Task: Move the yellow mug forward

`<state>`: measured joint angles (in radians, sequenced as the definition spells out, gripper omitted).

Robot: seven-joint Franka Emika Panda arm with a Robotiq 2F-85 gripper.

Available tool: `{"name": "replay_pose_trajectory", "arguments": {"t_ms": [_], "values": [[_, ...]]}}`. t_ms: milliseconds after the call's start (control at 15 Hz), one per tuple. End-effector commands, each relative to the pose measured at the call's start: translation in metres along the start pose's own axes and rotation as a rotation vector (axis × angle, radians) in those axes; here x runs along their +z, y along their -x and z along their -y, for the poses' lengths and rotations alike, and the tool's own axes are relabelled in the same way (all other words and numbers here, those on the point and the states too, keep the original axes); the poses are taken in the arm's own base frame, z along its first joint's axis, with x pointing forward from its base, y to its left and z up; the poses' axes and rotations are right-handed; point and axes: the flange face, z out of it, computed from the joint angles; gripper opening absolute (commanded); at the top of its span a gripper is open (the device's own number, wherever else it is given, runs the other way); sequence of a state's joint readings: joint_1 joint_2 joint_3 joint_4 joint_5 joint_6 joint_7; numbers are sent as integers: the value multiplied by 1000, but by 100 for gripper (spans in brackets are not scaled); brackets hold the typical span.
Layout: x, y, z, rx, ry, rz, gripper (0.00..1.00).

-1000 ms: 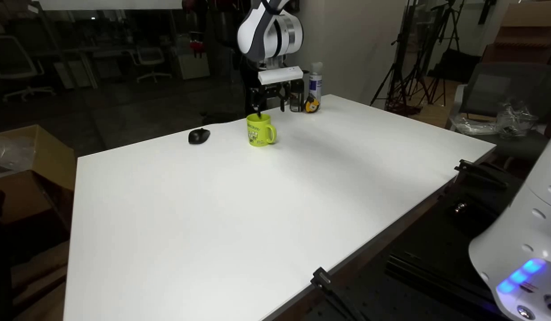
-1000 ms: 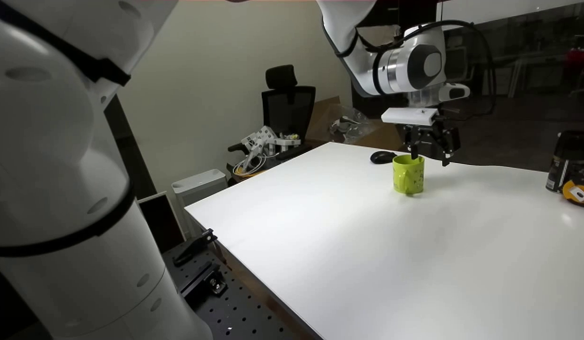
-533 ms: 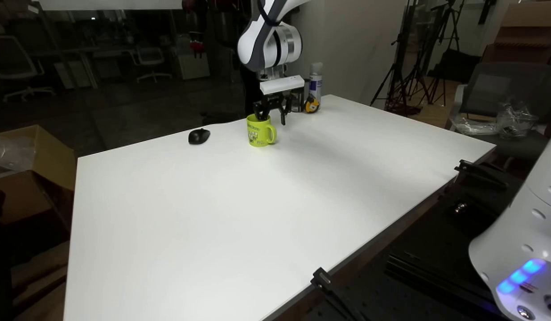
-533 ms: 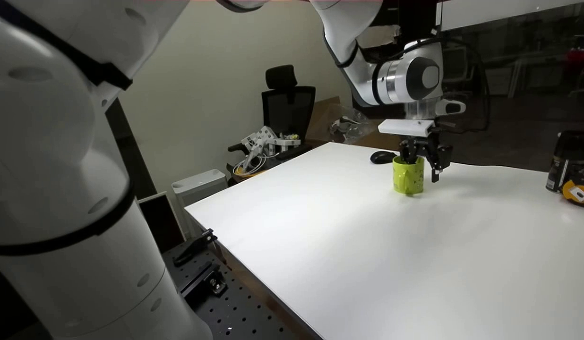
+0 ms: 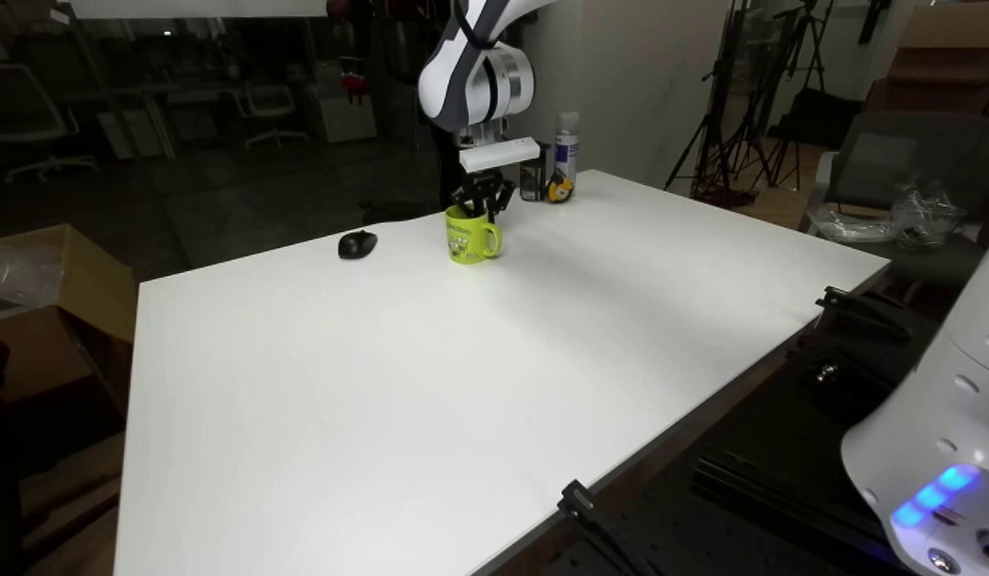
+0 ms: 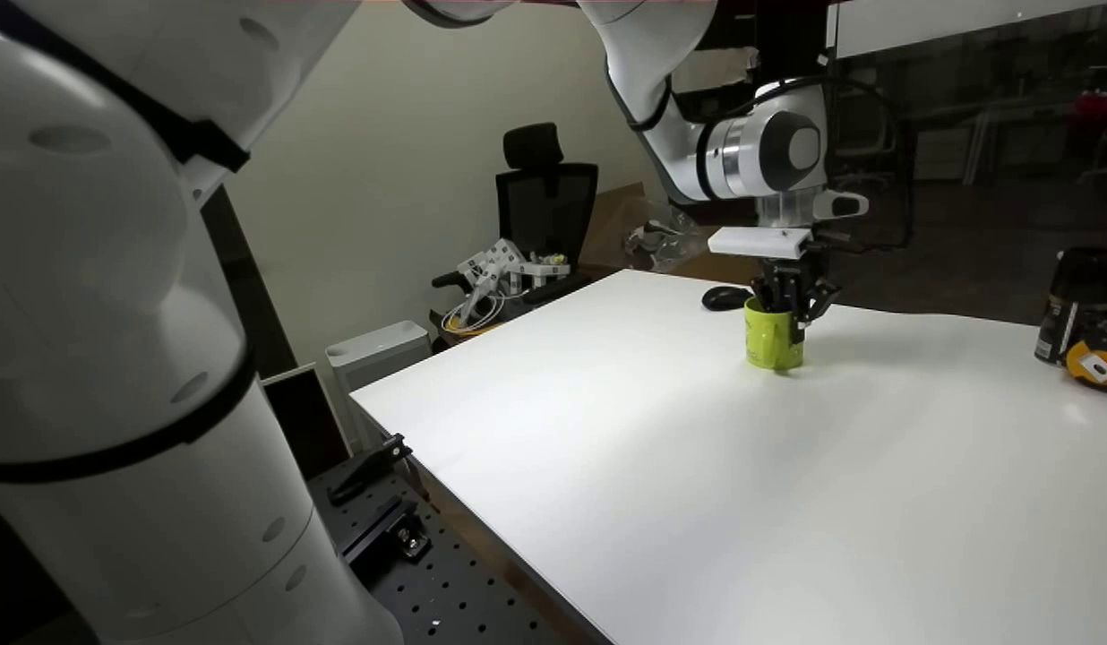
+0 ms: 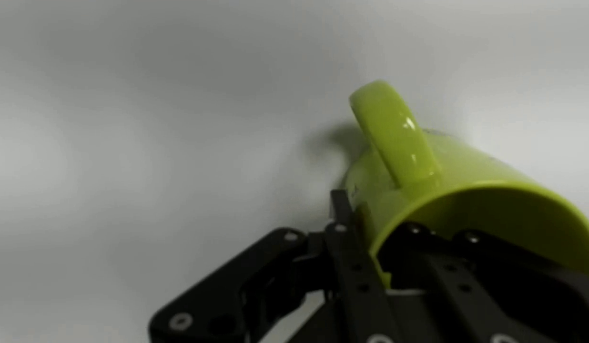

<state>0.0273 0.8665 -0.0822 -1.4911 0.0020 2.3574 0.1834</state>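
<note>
The yellow mug (image 5: 465, 242) stands upright on the white table near its far side, in both exterior views. Its wall is pinched by my gripper (image 7: 374, 226), one finger down inside the opening and one against the outside, close to the handle (image 7: 394, 131). The outer fingertip (image 7: 341, 206) lies along the wall in the wrist view; the inner fingertip is hidden within the dark inside of the mug (image 7: 459, 164). From above, the gripper (image 6: 786, 321) reaches down over the rim of the mug (image 6: 767, 345) in an exterior view.
A black mouse (image 5: 357, 244) lies beside the mug on the white table (image 5: 382, 384). Farther along the far side stand a dark bottle (image 6: 1077, 300), a yellow-black tape measure (image 6: 1100, 363) and a tall spray can (image 5: 567, 152). The table's far edge runs close behind the mug.
My gripper has come down over the mug's rim and its fingers have drawn together on the wall. The mug has shifted and turned slightly.
</note>
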Motion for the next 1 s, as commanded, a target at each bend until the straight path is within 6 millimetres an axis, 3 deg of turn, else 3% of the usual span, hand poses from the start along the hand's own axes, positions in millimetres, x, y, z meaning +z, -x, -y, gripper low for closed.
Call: {"name": "replay_pose_trajectory", "arguments": {"t_ms": [0,533,600,667,933], "values": [[-7,9,11,-7,7,35,0],[-8,26,37,-73,-12,60,2],[-3,15,33,-59,-9,42,2],[-3,16,34,-61,-10,42,9],[-3,16,34,-60,-10,41,9]]}}
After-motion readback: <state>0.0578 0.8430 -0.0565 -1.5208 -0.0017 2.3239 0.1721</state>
